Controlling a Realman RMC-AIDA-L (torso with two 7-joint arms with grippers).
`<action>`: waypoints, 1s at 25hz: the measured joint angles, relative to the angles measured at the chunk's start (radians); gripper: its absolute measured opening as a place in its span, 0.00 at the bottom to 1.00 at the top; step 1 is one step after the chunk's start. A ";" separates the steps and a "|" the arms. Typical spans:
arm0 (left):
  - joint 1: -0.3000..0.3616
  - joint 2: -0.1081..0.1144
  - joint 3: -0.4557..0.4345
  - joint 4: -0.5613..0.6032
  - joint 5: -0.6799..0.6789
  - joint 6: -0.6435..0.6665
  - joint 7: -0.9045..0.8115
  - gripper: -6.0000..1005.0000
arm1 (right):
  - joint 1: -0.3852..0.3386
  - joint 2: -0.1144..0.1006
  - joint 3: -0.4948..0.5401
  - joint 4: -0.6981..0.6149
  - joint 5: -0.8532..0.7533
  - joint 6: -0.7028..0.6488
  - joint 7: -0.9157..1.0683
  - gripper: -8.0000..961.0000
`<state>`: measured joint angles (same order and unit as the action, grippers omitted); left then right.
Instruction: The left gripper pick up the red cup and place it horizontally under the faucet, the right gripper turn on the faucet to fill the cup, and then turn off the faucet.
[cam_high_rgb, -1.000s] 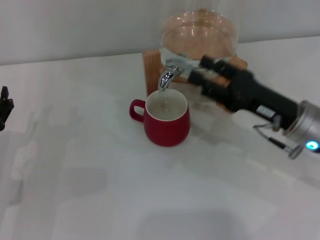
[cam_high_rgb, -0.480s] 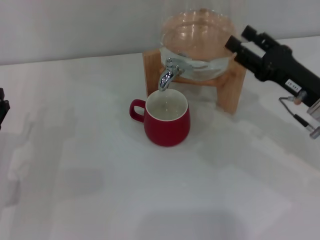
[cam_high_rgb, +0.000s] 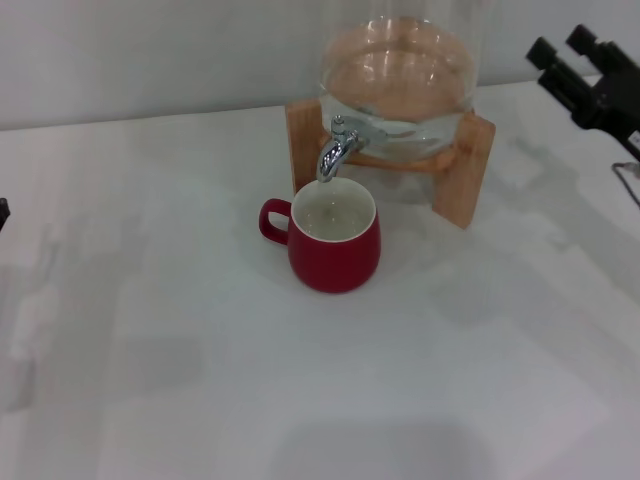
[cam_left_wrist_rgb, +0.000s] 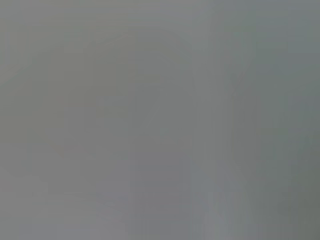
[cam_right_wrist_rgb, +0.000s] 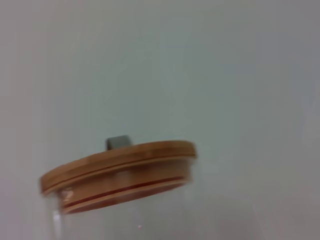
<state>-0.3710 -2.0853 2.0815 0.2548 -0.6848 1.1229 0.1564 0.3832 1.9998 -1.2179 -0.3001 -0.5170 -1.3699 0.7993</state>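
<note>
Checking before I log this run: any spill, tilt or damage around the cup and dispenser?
Nothing stands out. The red cup stands upright under the faucet, liquid inside, no puddle on the table. The right gripper is clear of both.

The right end effector (cam_high_rgb: 583, 68) is running off the head view's right edge, so only its black fingers and part of its body are showing. The left end effector (cam_high_rgb: 3, 213) is appearing only as a dark sliver at the left edge, too little to tell its fingers' stance, and the left wrist view is giving nothing but blurred grey. The glass jar (cam_high_rgb: 397, 75) is being cut off at the top edge there, while the right wrist view is catching only its wooden lid (cam_right_wrist_rgb: 118, 173) and upper wall.
</note>
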 joint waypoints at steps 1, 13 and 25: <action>-0.002 0.000 0.000 0.000 -0.005 0.000 0.000 0.88 | -0.001 0.000 0.019 0.000 0.000 0.007 -0.011 0.75; -0.020 0.000 -0.002 -0.002 -0.193 0.000 0.000 0.88 | 0.003 0.014 0.146 0.002 0.010 0.122 -0.196 0.75; -0.022 0.000 -0.001 0.007 -0.276 0.010 -0.054 0.88 | 0.032 0.019 0.230 0.067 0.099 0.148 -0.379 0.75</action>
<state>-0.3927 -2.0856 2.0802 0.2620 -0.9613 1.1331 0.1028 0.4147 2.0189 -0.9876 -0.2335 -0.4183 -1.2215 0.4206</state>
